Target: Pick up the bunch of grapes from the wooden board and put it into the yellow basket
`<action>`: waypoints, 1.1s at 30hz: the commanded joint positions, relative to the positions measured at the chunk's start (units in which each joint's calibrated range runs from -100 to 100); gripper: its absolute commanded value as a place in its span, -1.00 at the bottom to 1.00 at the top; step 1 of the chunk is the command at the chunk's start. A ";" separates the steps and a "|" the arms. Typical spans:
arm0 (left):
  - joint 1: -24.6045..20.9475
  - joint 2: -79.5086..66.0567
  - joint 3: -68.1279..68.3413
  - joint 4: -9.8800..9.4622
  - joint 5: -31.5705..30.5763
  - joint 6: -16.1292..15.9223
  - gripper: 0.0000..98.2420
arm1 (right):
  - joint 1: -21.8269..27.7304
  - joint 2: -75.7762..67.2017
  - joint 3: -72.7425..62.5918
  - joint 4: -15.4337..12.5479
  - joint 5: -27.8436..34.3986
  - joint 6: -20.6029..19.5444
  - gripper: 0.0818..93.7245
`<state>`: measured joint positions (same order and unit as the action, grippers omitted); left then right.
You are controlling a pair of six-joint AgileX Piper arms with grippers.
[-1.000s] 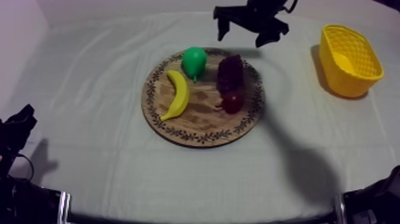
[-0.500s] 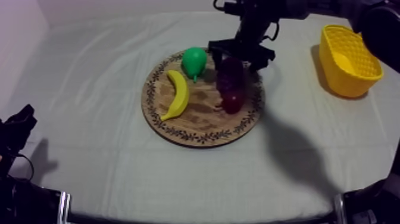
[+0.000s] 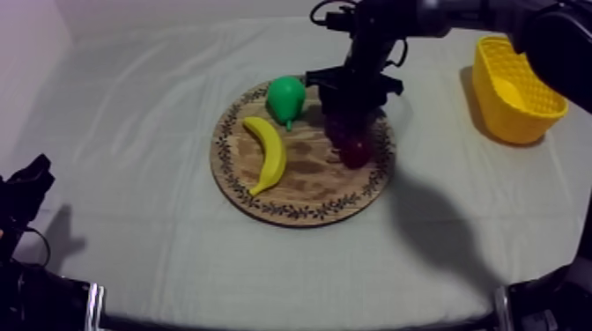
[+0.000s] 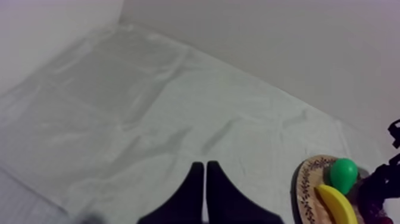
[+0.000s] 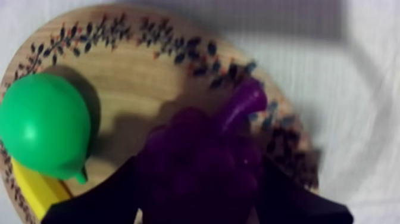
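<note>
Purple bunch of grapes [image 5: 196, 140] lying on the wooden board [image 3: 291, 189] between the spread fingers [image 5: 113, 196] of the right gripper [image 5: 198, 170], left gripper [image 4: 205, 173] pressed together above the bench [image 4: 119, 107], yellow basket [image 3: 515, 88] well apart.

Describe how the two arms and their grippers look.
Everything is plain black, with no markings visible. The left arm looks angular; the left gripper has two flat fingers tapering to narrow tips. The right arm and right gripper look blocky.
</note>
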<state>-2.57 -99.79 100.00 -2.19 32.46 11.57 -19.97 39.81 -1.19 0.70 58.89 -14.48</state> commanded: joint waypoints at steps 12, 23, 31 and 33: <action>0.00 0.05 0.00 -0.03 -0.05 -0.01 -1.00 | 1.00 -26.92 9.45 -0.90 6.12 3.29 -0.30; 0.00 0.05 0.00 -0.03 -0.05 -0.01 -1.00 | 9.82 -42.10 4.65 -1.14 12.05 5.56 -0.29; 0.00 0.05 0.00 -0.03 -0.05 -0.01 -1.00 | 19.83 -41.82 3.49 -0.83 9.54 6.69 -0.30; 0.00 0.05 0.00 -0.03 -0.05 -0.01 -1.00 | 22.03 -40.77 3.77 -0.75 8.63 6.94 -0.30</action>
<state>-2.57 -99.79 100.00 -2.19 32.39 11.54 -1.26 -1.53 2.41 0.00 68.05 -7.70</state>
